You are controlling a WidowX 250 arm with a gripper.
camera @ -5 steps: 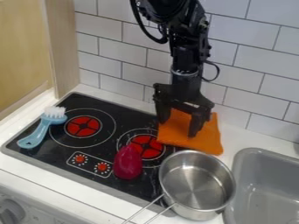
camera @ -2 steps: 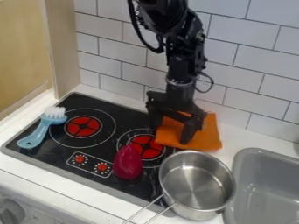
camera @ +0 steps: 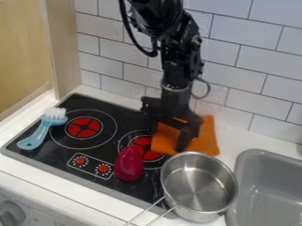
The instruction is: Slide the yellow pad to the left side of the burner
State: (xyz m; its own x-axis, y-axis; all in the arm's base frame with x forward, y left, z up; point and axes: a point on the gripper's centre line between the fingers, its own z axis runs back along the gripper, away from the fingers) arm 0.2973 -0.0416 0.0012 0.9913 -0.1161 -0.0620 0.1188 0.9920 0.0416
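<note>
“Orange pad (camera: pixel 206 139), bench notes: what do we log at the near side?”

“Steel pan (camera: pixel 198 183), upright, over the cooktop's near right corner; its wire handle (camera: pixel 143 212) points toward us. Grey basin (camera: pixel 268 190) just beside it, on the right.”

“And past the pan?”

“Left of it we record a dark pink teardrop-shaped object (camera: pixel 128 164) on the black cooktop (camera: pixel 121 114), next to the two red dials (camera: pixel 92 165). Blue brush (camera: pixel 38 133) lies at the cooktop's left, white bristles pointing away from us.”

“Pad position?”

“Partly bunched up behind the pan. Its left part overlaps the right side of the right-hand burner (camera: pixel 140 143); the rest reaches onto the white counter. We do not find it on the burner's left.”

“Gripper (camera: pixel 167 134)?”

“Down on the pad, fingers closed on it, orange showing between them. We see the pad clamped. Behind it, the black arm (camera: pixel 177 50) stands against white wall tiles (camera: pixel 251 57).”
</note>
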